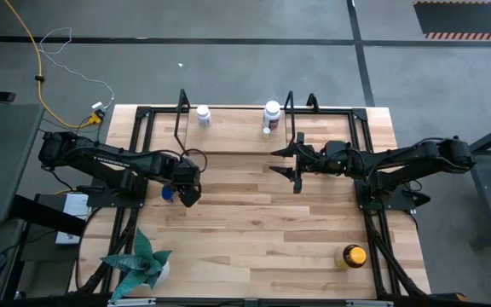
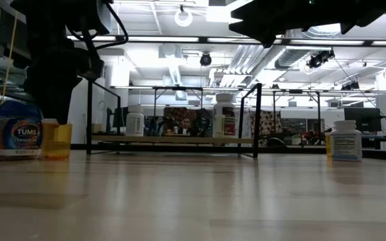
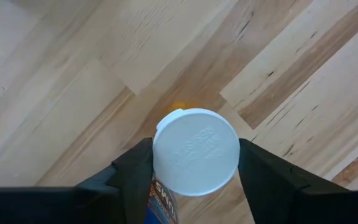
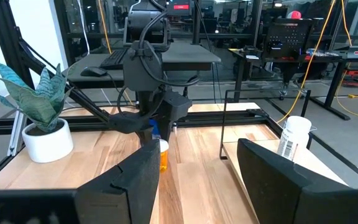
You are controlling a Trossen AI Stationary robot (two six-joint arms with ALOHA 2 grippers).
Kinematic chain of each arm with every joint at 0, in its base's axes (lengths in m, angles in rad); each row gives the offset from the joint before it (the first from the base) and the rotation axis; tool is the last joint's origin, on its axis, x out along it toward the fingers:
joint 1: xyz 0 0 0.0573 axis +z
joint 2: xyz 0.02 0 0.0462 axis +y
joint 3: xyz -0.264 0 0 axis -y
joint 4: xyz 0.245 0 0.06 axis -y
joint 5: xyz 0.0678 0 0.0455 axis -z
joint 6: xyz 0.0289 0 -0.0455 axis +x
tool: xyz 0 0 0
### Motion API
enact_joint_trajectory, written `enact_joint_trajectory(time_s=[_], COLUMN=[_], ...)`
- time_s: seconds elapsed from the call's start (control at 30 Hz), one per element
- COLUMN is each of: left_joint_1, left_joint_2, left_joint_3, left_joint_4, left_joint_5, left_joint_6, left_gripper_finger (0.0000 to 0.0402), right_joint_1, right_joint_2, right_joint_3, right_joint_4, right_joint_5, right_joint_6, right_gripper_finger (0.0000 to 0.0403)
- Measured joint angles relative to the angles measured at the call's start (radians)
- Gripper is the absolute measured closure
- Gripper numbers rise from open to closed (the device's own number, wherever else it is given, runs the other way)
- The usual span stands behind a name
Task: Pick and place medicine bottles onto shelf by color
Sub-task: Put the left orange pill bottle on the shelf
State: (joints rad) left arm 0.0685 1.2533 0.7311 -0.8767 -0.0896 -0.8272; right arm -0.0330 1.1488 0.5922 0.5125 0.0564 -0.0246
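Note:
A small orange medicine bottle with a white cap (image 3: 196, 151) stands upright on the table left of centre, also seen in the low view (image 2: 57, 139). My left gripper (image 1: 187, 189) points down over it, shut on its cap. A blue bottle (image 1: 169, 194) stands just to its left. Two white bottles (image 1: 203, 115) (image 1: 271, 113) stand on the shelf (image 1: 233, 152) at the table's far edge. My right gripper (image 1: 295, 164) hovers level and open in front of the shelf, holding nothing. My left gripper has the orange bottle's white cap (image 3: 166, 134) between its two fingers (image 3: 135, 171), one on each side of the rim. The fingers come from above, pointing down. The bottle stands upright with its base on the table.
A larger amber bottle (image 1: 352, 256) stands near the table's front right. A teal potted plant (image 1: 143, 264) sits at the front left corner. The shelf's upright wire loops (image 1: 180, 115) rise at its ends. Bare wood lies across the table's middle.

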Motion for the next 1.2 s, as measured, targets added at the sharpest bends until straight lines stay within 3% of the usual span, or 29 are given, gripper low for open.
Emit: enact_joint_trajectory(time_s=[0.43,0.7,0.9,1.2], left_joint_1=[0.001,0.023,0.135,0.405], left_joint_2=[0.001,0.001,0.002,0.126], left_joint_3=[0.066,0.151,0.266,0.491], left_joint_4=[0.105,0.152,0.120,-0.169], left_joint_5=[-0.012,-0.127,-0.127,-0.051], left_joint_6=[0.191,0.341,0.480,0.608], left_gripper_finger=[0.0198,0.0198,0.0198,0.0199], right_joint_1=[0.000,0.000,0.000,0.000], right_joint_2=[0.000,0.000,0.000,0.000], right_joint_3=[0.000,0.000,0.000,0.000], right_joint_4=[0.000,0.000,0.000,-0.003], right_joint_5=[0.000,0.000,0.000,0.000], right_joint_6=[-0.001,-0.002,-0.002,-0.002], right_gripper_finger=[0.0197,0.0197,0.0197,0.0197])
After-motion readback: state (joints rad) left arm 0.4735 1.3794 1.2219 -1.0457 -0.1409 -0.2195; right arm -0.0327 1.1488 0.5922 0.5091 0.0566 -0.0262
